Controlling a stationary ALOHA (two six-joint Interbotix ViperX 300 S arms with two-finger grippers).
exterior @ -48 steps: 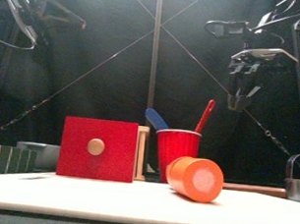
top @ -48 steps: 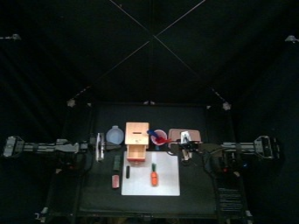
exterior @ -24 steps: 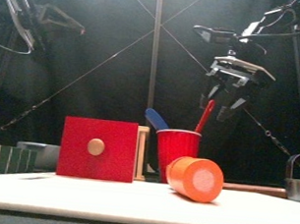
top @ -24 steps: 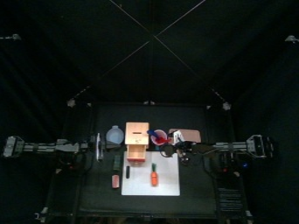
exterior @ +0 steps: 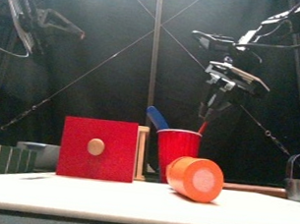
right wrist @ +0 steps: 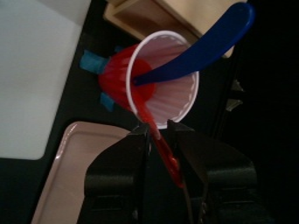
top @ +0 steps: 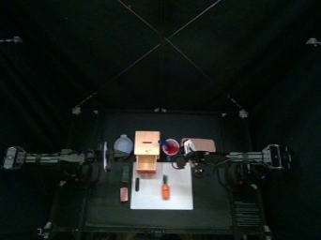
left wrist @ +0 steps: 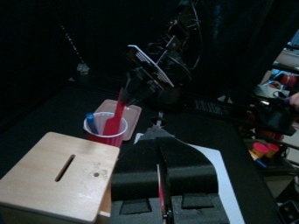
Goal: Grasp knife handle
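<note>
We see the red knife handle (exterior: 204, 118) rising from the red cup (exterior: 177, 149), its top between the right gripper's (exterior: 219, 93) parted jaws. The left gripper (left wrist: 162, 171), closed, hangs well away from the cup.

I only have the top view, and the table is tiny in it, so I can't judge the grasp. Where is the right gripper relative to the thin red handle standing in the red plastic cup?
Observer: The right gripper straddles the thin red handle. In the right wrist view the handle runs between its open fingers.
Operator: Is it above the cup's rim?
Observer: Yes. The front view shows it well above the red plastic cup, at the handle's upper end.
Operator: Anything else in the cup?
Observer: A flat blue utensil leans out of it, apart from the fingers.
</note>
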